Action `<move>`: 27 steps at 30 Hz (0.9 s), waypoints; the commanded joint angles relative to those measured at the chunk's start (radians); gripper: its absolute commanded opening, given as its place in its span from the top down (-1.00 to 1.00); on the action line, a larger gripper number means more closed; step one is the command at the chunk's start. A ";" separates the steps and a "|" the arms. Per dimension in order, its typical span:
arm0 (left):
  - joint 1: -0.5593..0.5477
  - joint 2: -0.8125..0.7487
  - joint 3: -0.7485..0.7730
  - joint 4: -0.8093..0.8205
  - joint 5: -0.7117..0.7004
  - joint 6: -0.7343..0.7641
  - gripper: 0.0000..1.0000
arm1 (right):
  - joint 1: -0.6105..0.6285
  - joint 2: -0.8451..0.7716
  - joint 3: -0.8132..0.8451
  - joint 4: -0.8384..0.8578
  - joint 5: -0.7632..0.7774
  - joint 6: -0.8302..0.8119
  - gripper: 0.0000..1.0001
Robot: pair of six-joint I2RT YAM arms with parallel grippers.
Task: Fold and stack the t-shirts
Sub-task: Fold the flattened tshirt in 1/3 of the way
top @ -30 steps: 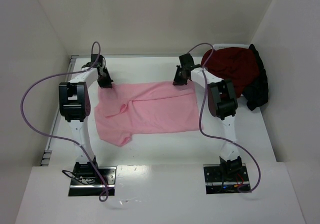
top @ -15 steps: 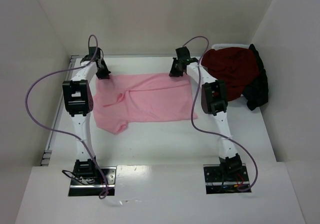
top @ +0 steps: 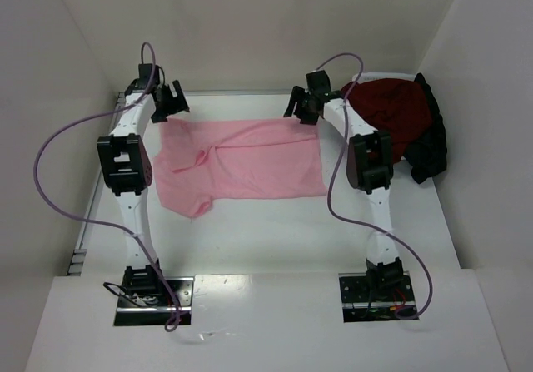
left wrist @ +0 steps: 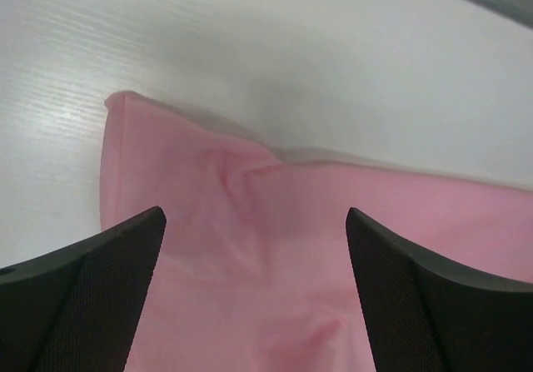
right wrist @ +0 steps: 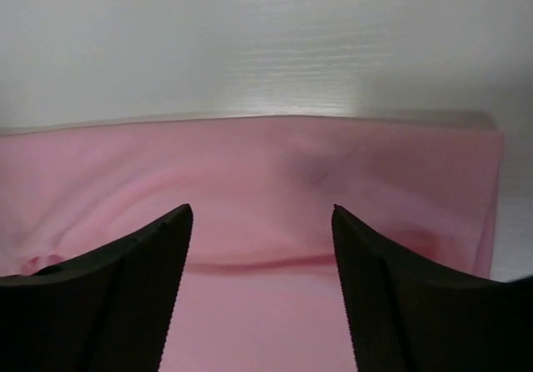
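Jaws of the left gripper (left wrist: 254, 222) are set wide apart, with the far left corner of the pink t-shirt (top: 241, 166) lying flat beneath them, unclamped; the right gripper (right wrist: 261, 214) is likewise parted over the far right edge; the maroon t-shirt (top: 385, 112) and black t-shirt (top: 429, 151) are heaped to its right.
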 commanded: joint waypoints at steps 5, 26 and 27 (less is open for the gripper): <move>0.011 -0.399 -0.273 0.092 0.112 0.012 -1.00 | -0.001 -0.433 -0.264 0.123 -0.002 -0.049 -0.63; 0.021 -1.179 -1.321 0.142 -0.051 -0.442 -0.89 | -0.054 -1.142 -1.272 0.277 -0.035 0.191 -0.65; 0.021 -1.188 -1.354 0.142 -0.051 -0.465 -0.89 | -0.054 -1.131 -1.281 0.286 -0.035 0.206 -0.65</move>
